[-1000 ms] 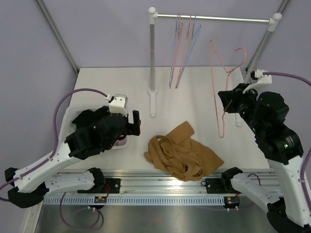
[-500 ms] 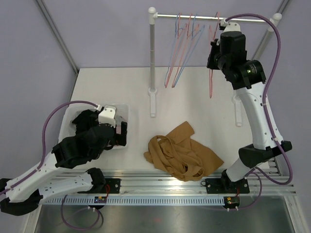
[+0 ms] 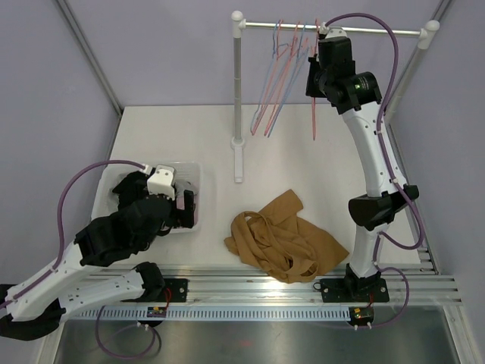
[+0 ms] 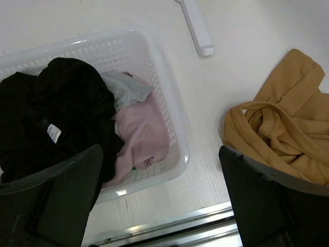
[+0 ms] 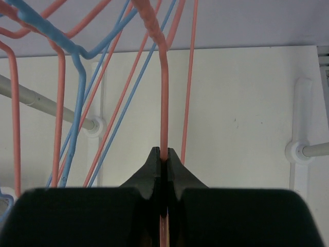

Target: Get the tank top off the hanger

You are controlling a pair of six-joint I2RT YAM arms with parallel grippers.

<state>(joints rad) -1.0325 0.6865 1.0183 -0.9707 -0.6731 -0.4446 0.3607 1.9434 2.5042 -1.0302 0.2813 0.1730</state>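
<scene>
The tan tank top (image 3: 284, 243) (image 4: 288, 128) lies crumpled on the table near the front edge, off any hanger. My right gripper (image 3: 324, 67) (image 5: 163, 154) is up at the rail, shut on the wire of a bare pink hanger (image 3: 314, 114) (image 5: 163, 103). This hanger hangs straight down below the rail, just right of the other hangers. My left gripper (image 3: 189, 208) (image 4: 160, 159) hovers open over the right end of the basket, left of the tank top, with nothing between its fingers.
A white basket (image 3: 195, 171) (image 4: 172, 118) at the left holds black, grey and pink clothes. Pink and blue hangers (image 3: 280, 76) hang on the rail (image 3: 371, 31). The rack's left post (image 3: 238, 91) and its foot (image 3: 239, 163) stand mid-table.
My right arm swung the pink hanger up from the table's right side to the rail and then leftward. My left arm pulled back toward the basket.
</scene>
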